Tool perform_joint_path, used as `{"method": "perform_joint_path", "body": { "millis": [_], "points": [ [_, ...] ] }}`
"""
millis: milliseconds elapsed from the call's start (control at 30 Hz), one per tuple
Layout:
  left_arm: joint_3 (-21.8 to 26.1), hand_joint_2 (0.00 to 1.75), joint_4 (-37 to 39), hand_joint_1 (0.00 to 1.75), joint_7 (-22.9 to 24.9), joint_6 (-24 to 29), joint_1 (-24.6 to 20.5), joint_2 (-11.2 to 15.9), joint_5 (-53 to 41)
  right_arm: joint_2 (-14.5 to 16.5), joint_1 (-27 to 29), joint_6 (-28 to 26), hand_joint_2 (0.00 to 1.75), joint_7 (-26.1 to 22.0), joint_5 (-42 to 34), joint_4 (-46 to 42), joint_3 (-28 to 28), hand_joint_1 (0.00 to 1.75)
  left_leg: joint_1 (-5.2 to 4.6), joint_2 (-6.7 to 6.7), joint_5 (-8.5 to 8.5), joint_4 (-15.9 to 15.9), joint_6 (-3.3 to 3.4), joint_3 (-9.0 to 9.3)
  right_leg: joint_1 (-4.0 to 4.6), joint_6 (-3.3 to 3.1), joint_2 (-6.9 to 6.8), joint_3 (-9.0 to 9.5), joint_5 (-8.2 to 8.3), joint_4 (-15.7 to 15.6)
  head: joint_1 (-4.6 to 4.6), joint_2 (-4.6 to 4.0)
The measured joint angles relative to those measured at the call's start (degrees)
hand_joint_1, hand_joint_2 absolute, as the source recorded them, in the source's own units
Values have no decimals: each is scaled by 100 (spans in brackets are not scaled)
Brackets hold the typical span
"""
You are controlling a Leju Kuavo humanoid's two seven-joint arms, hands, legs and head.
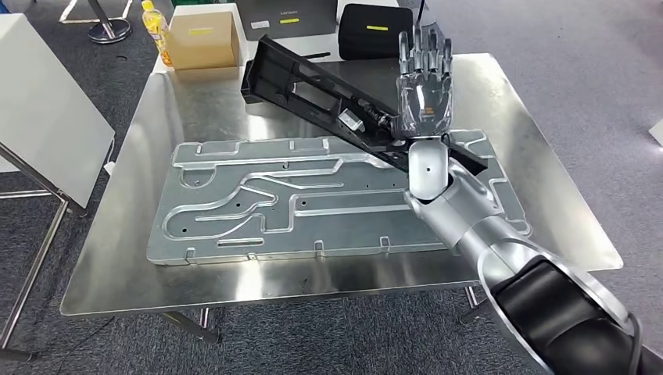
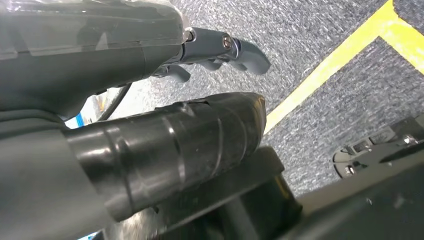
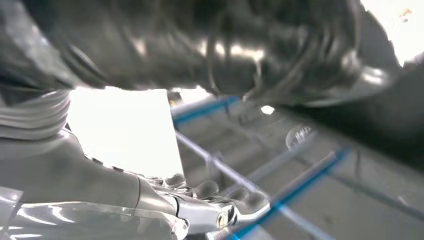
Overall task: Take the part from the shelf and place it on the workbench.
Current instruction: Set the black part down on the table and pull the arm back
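Note:
A long black part (image 1: 313, 87) is held up slantwise above the steel workbench (image 1: 547, 164), its right end over a large silver stamped plate (image 1: 274, 203). My right hand (image 1: 426, 86) is raised above the part's right half, fingers (image 1: 426, 47) straight and pointing away from me, with the part carried on its thumb side. Whether its palm touches the part is hidden. In the right wrist view the same hand (image 3: 150, 200) is blurred against bright ceiling light. My left hand (image 2: 150, 60) hangs over the carpet, fingers (image 2: 225, 47) loosely bent and holding nothing.
A cardboard box (image 1: 202, 37), a yellow bottle (image 1: 156, 30), a grey case (image 1: 289, 17) and a black case (image 1: 375, 30) stand along the bench's far edge. A white panel (image 1: 47, 109) stands at the left. A yellow line (image 2: 325, 65) crosses the carpet.

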Motion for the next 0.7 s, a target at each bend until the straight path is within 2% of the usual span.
{"method": "perform_joint_path", "body": {
  "millis": [33, 100, 133, 167, 200, 233, 300, 367, 433, 500, 567, 633, 667, 700],
  "points": [
    [0, 0, 0, 0, -7, 3, -1, -2, -1, -52, -55, 0, 0, 1, 0, -32, 113, 0, 4, 2, -145, 233, -25, -103, -15, -29, -5, 13, 4, -18, 0, 0],
    [0, 0, 0, 0, -20, 3, -3, -5, -1, -143, -146, 1, 0, 3, 0, -83, 331, 0, 22, 8, -512, 991, -66, -448, -5, -67, -11, 19, -3, -19, 0, 0],
    [0, 0, 0, 0, -23, 2, -4, -5, -1, -183, -173, 1, 0, 4, 0, -103, 430, 0, 28, 8, -615, 1311, -78, -602, 1, -73, -11, 21, -7, -17, 1, 0],
    [0, 0, 0, 0, -27, 2, -6, -5, -1, -222, -189, 1, 0, 4, 0, -125, 516, 0, 32, 8, -614, 1461, -86, -680, 4, -75, -10, 25, -10, -15, 0, 0],
    [0, 0, 0, 0, -31, 3, -9, -5, -1, -250, -198, 1, 0, 4, -1, -144, 576, 0, 34, 9, -497, 1377, -86, -648, 4, -74, -9, 30, -14, -10, -1, 0],
    [0, 0, 0, 0, -33, 3, -17, -5, 0, -269, -200, 13, 0, -1, -27, -161, 617, 0, 37, 11, -300, 1090, -80, -515, 4, -69, -6, 38, -21, -5, -1, 0],
    [0, 0, 0, 0, -39, -5, -44, -5, 14, -210, -187, 280, 0, -109, -410, -119, 601, 0, 30, 18, 38, 289, -44, -142, 13, -43, 0, 46, -40, 14, 1, 0],
    [0, 0, 0, 0, -51, -44, -83, -2, 48, -1, -202, 1257, 0, -669, -1280, 117, 393, 0, 13, 14, 128, -128, -2, 54, 28, 7, 10, 32, -41, 23, 1, 0],
    [1, 0, 0, 0, -65, -87, -107, 12, 87, 197, -248, 2515, 0, -1685, -1887, 438, 156, 0, 10, 2, 136, -165, 40, 73, 36, 64, 14, 24, -27, 11, 2, 0],
    [3, 0, 0, 0, -69, -99, -107, 34, 104, 300, -272, 3038, 0, -2302, -1954, 658, 32, 0, 31, 1, 174, -213, 104, 87, 24, 115, 7, -26, -113, 119, 4, 0],
    [4, 0, 0, 0, -68, -91, -109, 52, 108, 394, -326, 3112, 0, -2348, -1969, 828, -98, 0, 47, 7, 199, -247, 155, 100, 1, 161, 0, -258, -408, 631, 4, 0],
    [5, 0, 0, 0, -68, -86, -111, 69, 112, 472, -386, 3311, 0, -2318, -1987, 1003, -222, 0, 48, 5, 197, -245, 173, 103, -11, 196, -5, -619, -716, 1394, 4, 0],
    [6, 0, 0, 0, -68, -86, -107, 77, 113, 498, -399, 3390, 0, -2287, -1949, 1073, -255, 0, 49, -2, 192, -238, 174, 105, -17, 207, -7, -739, -750, 1618, 5, 0],
    [7, 0, 0, 0, -68, -87, -101, 85, 113, 517, -406, 3409, 0, -2245, -1931, 1121, -271, 0, 50, -8, 184, -227, 171, 107, -22, 210, -9, -760, -674, 1623, 5, 0]
  ]
}}
